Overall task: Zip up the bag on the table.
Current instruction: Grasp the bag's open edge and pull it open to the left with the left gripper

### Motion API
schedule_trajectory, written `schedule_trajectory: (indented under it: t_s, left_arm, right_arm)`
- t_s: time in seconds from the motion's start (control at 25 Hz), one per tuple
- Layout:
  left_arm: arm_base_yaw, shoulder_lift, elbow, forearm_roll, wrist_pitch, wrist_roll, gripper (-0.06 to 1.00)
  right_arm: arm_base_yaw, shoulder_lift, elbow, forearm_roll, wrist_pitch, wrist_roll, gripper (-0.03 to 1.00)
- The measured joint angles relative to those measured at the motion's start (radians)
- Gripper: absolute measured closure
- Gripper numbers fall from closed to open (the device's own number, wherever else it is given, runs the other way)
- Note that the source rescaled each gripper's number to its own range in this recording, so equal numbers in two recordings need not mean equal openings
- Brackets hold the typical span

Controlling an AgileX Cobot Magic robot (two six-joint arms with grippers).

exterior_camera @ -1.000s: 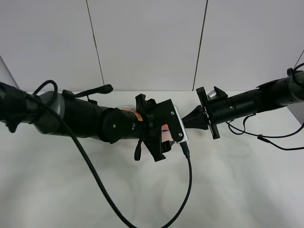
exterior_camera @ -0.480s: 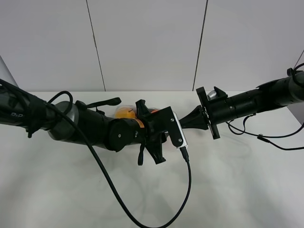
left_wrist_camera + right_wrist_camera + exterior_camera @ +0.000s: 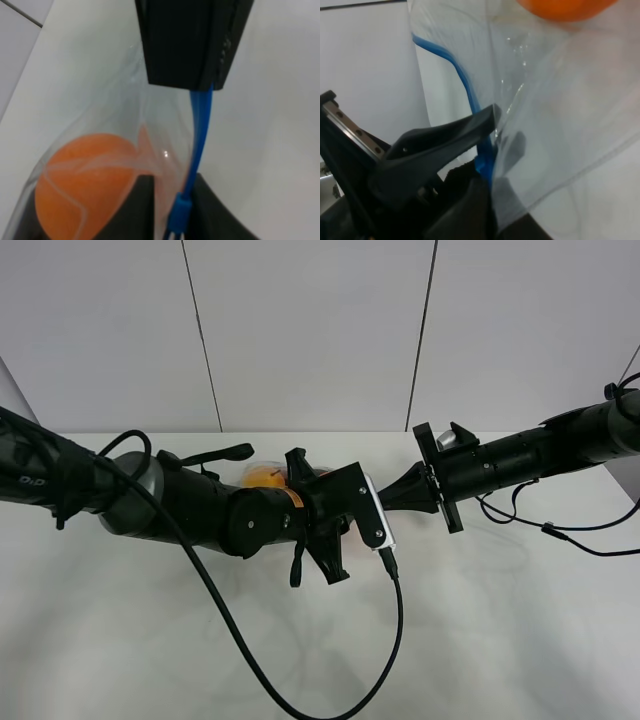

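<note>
Zipping looks underway: clear crinkly plastic zip bag (image 3: 100, 115) sits mid plain white table (image 3: 500, 640), right gripper (image 3: 487, 155) and left gripper (image 3: 172, 180) clenched on its thin blue zipper strip (image 3: 200, 130), so I'd guess the left drags along it next.

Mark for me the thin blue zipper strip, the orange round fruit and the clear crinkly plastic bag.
thin blue zipper strip (image 3: 201, 125), left wrist view, middle of its visible length
orange round fruit (image 3: 82, 185), left wrist view, centre of its skin
clear crinkly plastic bag (image 3: 560, 100), right wrist view, bare stretch of film
</note>
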Motion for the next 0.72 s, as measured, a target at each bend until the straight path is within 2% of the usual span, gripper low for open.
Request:
schedule_trajectory:
  t_s: [0.16,0.72]
  left_arm:
    - [0.000,0.000,0.012,0.000,-0.005,0.000,0.94]
    - [0.000,-0.011,0.016,0.000,-0.009,0.020,0.94]
  right_arm:
    - [0.000,0.000,0.000,0.000,-0.005,0.000,0.97]
    - [0.003,0.000,0.000,0.001,-0.008,0.000,0.97]
